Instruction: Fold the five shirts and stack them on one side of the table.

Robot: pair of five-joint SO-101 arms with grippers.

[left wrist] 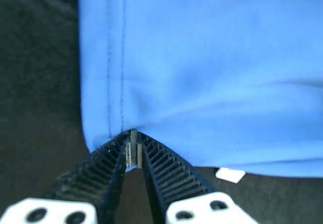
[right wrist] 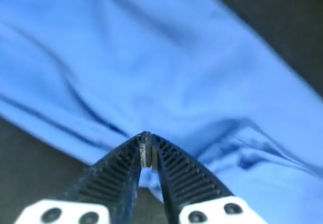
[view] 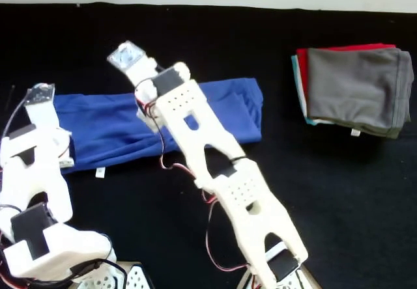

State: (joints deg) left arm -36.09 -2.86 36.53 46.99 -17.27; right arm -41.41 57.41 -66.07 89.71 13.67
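Crucially, the blue shirt (view: 111, 123) runs parallel to the tabletop's (view: 339, 198) far edge, left gripper (left wrist: 132, 139) clamped on its near corner, right gripper (right wrist: 146, 142) clamped mid-hem.

Blue shirt (view: 221, 107): plain, with darker blue hem stitching and a white tag (view: 100, 172). Folded stack: grey shirt (view: 355, 90) on top, red shirt, teal shirt and olive-green shirt edges beneath. Table (view: 326, 198): black. Arms (view: 195, 126): white. Left gripper (left wrist: 132, 151) and right gripper (right wrist: 146, 151): black, ridged.

The right arm (view: 189, 113) hid the blue shirt's (view: 98, 129) middle, and the grey shirt (view: 355, 87) buried its stack, so just edges of a red shirt (view: 301, 64), a teal shirt (view: 301, 97) and an olive-green shirt showed.
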